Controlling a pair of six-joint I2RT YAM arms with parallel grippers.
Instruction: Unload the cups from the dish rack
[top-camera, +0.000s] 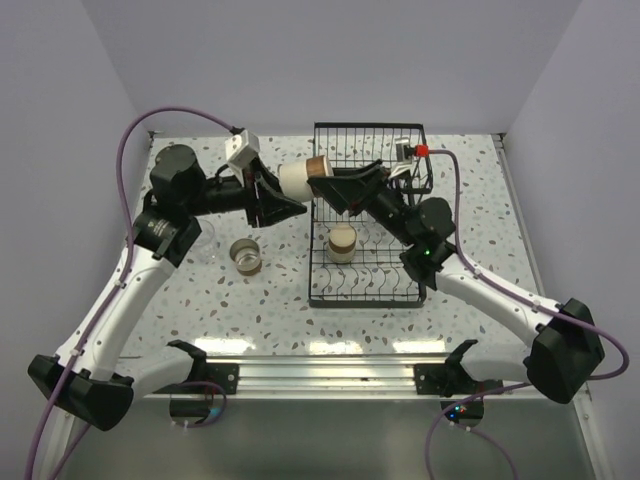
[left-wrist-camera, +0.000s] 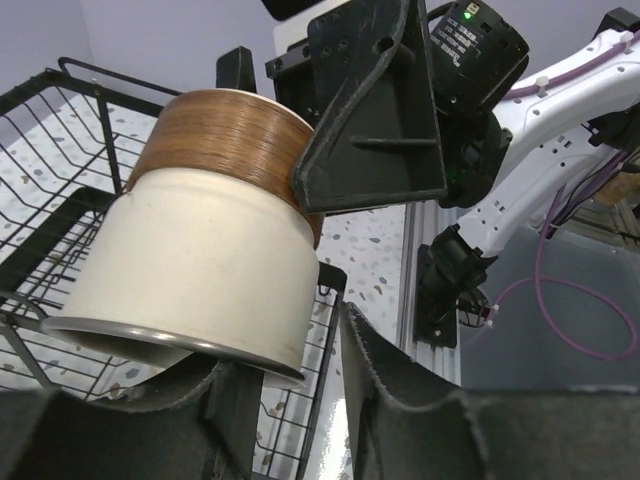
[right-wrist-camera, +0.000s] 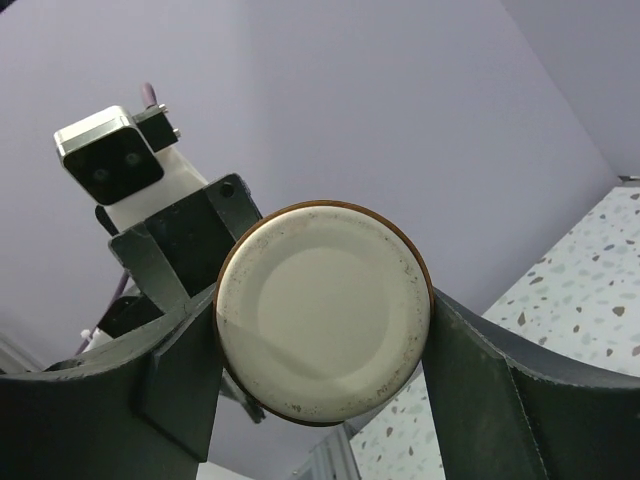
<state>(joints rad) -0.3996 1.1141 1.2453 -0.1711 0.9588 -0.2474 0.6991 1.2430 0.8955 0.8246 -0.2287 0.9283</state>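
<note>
A brown cup with a pale tan part (top-camera: 300, 179) hangs in the air over the left edge of the black wire dish rack (top-camera: 365, 292). My right gripper (top-camera: 324, 186) is shut on its brown end; in the right wrist view (right-wrist-camera: 322, 312) the cup's pale base disc (right-wrist-camera: 322, 310) faces the camera between both fingers. My left gripper (top-camera: 284, 203) is open at the cup's grey rim (left-wrist-camera: 180, 345), with its fingers (left-wrist-camera: 400, 400) on either side of the rim wall and a gap still showing. A second brown cup (top-camera: 342, 241) sits upside down in the rack. A third (top-camera: 245, 256) stands mouth up on the table.
The rack's taller wire basket end (top-camera: 368, 145) is at the back. The rack's wires (left-wrist-camera: 60, 130) lie below the held cup. A faint clear shape (top-camera: 205, 238) shows by the left arm. Purple cables (top-camera: 130, 170) loop at both sides.
</note>
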